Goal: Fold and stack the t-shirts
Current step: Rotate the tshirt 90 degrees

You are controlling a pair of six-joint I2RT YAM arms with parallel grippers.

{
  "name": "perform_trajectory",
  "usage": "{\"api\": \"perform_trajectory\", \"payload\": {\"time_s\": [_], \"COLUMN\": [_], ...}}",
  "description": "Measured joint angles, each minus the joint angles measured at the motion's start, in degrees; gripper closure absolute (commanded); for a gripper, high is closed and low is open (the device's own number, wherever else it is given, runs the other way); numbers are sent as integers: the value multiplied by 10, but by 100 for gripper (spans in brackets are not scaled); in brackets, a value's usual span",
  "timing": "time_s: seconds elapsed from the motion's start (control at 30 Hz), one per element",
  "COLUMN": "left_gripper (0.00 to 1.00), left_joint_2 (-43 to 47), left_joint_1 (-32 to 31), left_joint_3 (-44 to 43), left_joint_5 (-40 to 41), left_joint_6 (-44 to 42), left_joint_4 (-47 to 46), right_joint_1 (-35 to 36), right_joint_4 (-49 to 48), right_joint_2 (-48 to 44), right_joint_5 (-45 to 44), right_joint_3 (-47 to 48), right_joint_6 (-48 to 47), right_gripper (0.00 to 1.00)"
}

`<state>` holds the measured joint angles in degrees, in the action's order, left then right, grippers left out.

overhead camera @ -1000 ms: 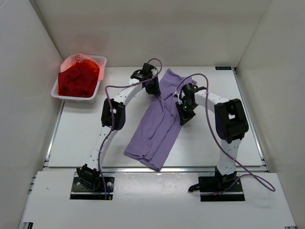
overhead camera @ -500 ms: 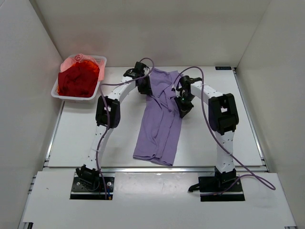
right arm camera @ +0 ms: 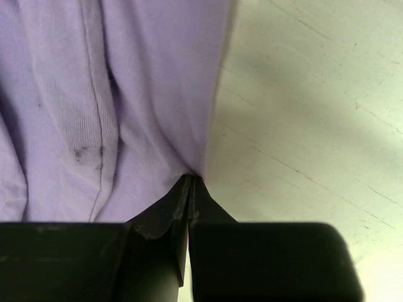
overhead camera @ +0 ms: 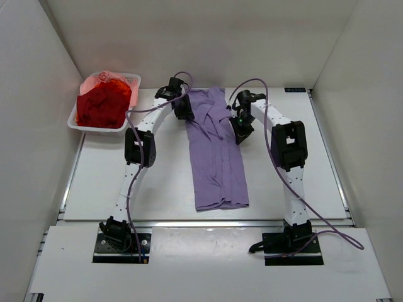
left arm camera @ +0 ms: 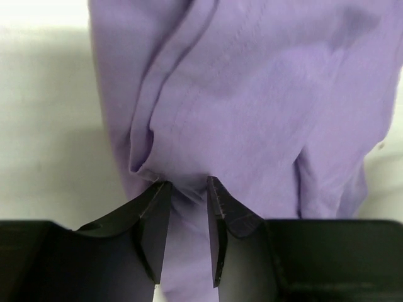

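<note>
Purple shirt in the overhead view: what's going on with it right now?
Only the right arm has hold of the purple t-shirt, which lies stretched lengthwise on the table. The left pincer is part open on the cloth at the shirt's far end, and the right pincer is shut on its edge at the other side. The shirt looks rumpled, not neatly folded. A white basket of red clothing sits at the far left corner.

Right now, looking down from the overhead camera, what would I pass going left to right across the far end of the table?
Basket holding red clothes → left gripper, part open on the shirt's left edge → purple shirt → right gripper, shut on its right edge.
</note>
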<state>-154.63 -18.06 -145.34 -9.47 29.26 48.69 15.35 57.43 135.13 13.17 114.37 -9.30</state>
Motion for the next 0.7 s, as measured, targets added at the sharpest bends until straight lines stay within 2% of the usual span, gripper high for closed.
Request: {"api": "perform_trajectory", "payload": {"time_s": [0.1, 0.23, 0.3, 0.37, 0.4, 0.53, 0.7], "left_gripper": [58, 54, 50, 39, 36, 23, 21], "left_joint_2": [-29, -23, -22, -25, -26, -27, -6], "left_joint_1": [10, 19, 19, 19, 19, 21, 21], "left_joint_3": [-45, -22, -21, -27, -31, -37, -10], "left_joint_5": [-16, -37, -43, -49, -52, -62, -66], "left_joint_6": [12, 21, 21, 22, 22, 26, 12], "left_joint_4": [-4, -32, -40, -43, -45, -55, -51], "right_joint_1": [6, 15, 25, 35, 38, 50, 59], "right_joint_4": [-7, -54, -74, -82, -83, -89, -91], "right_joint_2": [-4, -43, -62, -74, -77, -93, -156], "right_joint_5": [0, 0, -1, -1, -1, -9, -57], "right_joint_3": [-9, -74, -105, -123, -127, -145, -194], "right_joint_6": [-2, -7, -10, -13, -13, -12, -2], "right_gripper": [100, 100, 99, 98, 98, 92, 83]}}
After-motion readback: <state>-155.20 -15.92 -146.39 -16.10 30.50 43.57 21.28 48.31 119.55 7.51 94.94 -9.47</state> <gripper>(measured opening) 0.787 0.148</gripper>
